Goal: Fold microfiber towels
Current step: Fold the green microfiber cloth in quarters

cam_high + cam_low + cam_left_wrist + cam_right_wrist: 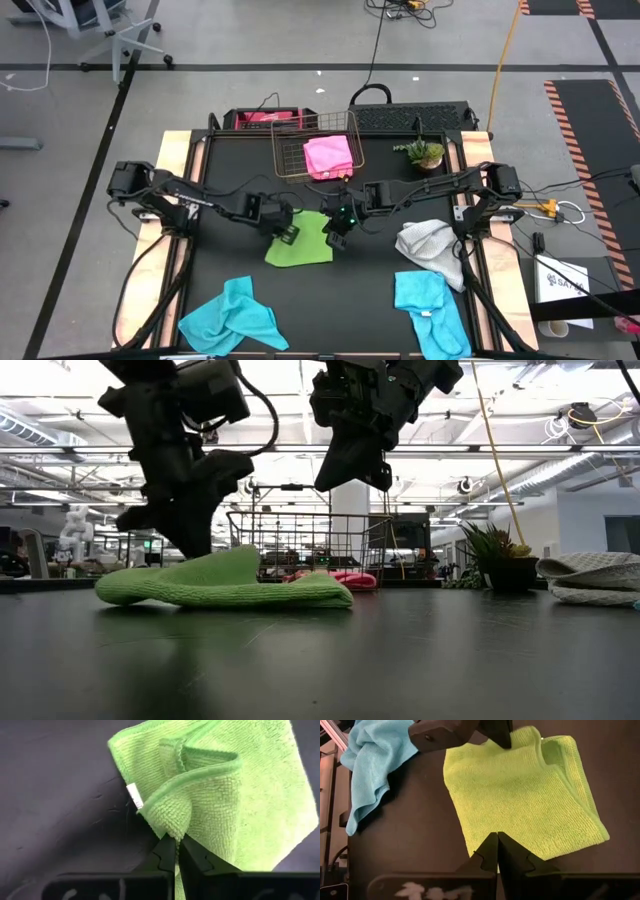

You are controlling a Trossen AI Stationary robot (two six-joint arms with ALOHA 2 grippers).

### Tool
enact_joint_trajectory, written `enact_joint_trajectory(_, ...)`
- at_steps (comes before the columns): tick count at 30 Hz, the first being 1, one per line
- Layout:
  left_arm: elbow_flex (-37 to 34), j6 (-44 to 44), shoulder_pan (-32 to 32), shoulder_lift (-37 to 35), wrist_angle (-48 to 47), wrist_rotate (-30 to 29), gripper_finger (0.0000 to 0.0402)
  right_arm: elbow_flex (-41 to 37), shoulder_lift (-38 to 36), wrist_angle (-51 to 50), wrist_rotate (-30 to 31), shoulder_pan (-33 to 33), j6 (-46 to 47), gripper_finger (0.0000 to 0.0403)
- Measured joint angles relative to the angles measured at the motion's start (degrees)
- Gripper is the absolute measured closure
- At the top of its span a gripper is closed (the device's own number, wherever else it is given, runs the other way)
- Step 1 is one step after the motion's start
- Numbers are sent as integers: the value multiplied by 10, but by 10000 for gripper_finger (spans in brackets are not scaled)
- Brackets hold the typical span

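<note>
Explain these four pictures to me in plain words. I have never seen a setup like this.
Two dark robot arms work at a black table. One picture looks straight down, one looks level across the tabletop, and two come from cameras on the arms' wrists. The left gripper is shut on a corner of the lime green towel. The right gripper is shut just above the same towel, holding nothing. Also lying there: two turquoise towels, a grey towel, a pink towel in a wire basket, and a small plant.

The left gripper (176,842) is pinching a raised fold of the lime green towel (250,795), which is lying on the dark table (55,795) ahead.
</note>
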Motion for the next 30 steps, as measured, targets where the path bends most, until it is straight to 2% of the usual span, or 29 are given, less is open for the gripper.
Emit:
enact_joint_trajectory(9,6,-6,3,0,-57,4,390,0,0,0,0,0,0,403)
enact_joint_trajectory(18,6,-24,2,-1,-58,63,395,0,0,0,0,0,-1,403)
enact_joint_trajectory(27,7,-26,7,-1,-106,62,393,0,0,0,0,0,-4,403)
enact_joint_trajectory(30,7,-27,14,-6,-127,45,391,0,0,0,0,0,-6,403)
